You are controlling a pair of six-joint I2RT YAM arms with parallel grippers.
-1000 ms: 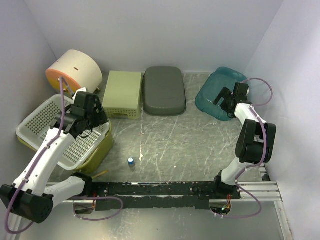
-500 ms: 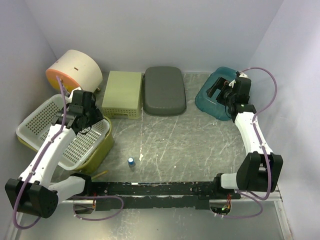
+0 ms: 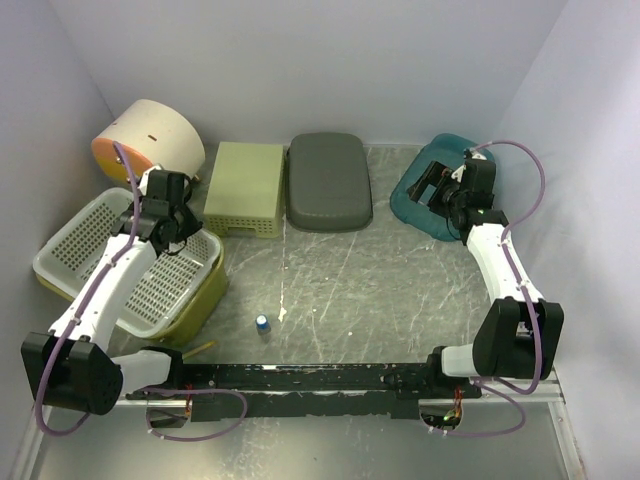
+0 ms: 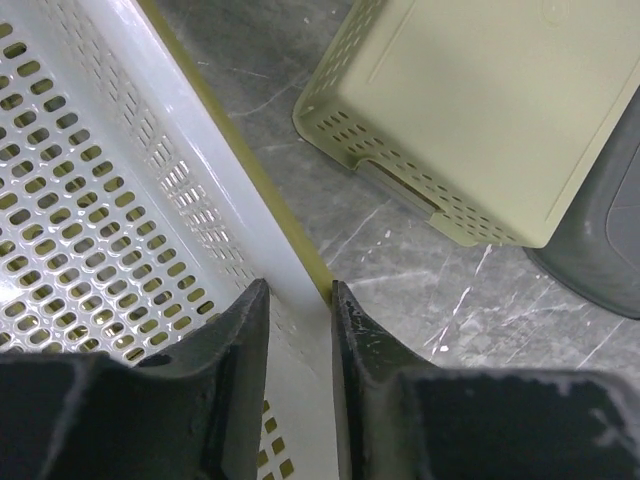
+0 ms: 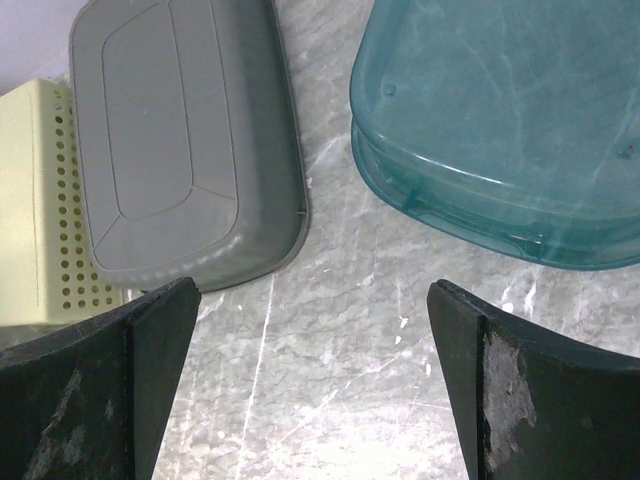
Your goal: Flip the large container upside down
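The large container [image 3: 90,240] is a white perforated basket lying tilted inside an olive-yellow tub [image 3: 205,295] at the left. My left gripper [image 3: 178,228] sits at its far right rim. In the left wrist view the gripper [image 4: 295,290] has its jaws drawn in close on both sides of the white rim [image 4: 230,180], which fills the gap between them. The tub's olive edge [image 4: 262,190] runs under the right finger. My right gripper [image 3: 435,185] hovers at the back right, wide open [image 5: 312,290], with only table between its fingers.
A teal tub [image 5: 500,100] lies under the right gripper. A grey tub [image 3: 328,180] and a pale green perforated basket [image 3: 245,187] lie upside down at the back. A cream and orange drum [image 3: 150,140] stands back left. A small blue-capped bottle [image 3: 261,323] is near the front.
My left gripper slid back along the basket's right rim and its jaws narrowed onto it. The right arm stretched out over the teal tub and stayed wide open.
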